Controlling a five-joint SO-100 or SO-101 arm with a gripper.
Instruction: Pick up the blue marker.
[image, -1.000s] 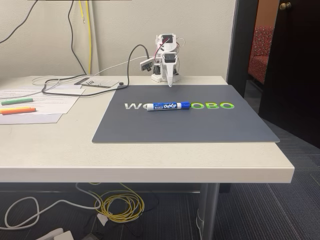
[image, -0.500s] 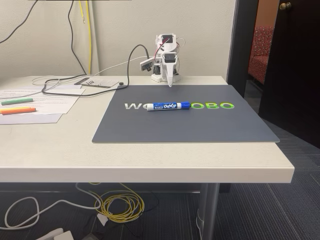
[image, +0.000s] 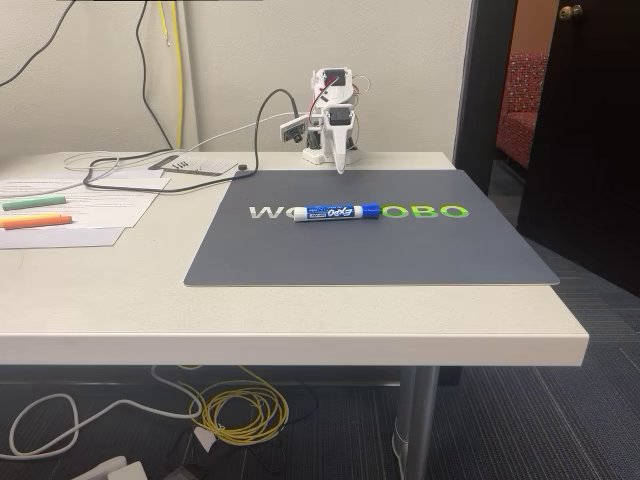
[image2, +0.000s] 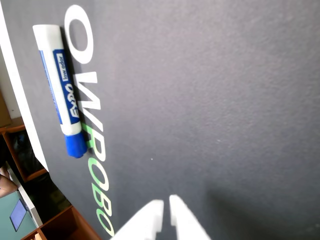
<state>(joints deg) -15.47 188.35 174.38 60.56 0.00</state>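
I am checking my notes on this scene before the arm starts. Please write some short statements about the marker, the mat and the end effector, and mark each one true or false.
1. The slim white-barrelled blue marker with a blue cap lies flat on the dark grey rectangular mat. True.
2. The white two-finger end effector holds the marker. False: it is apart from the marker, at the far side of the mat.
3. The marker covers part of the mat's lettering. True.
4. The green highlighter lies on the mat. False: it lies on the white paper sheets, left in the fixed view.
5. The end effector's fingers are spread wide. False: they are nearly together.
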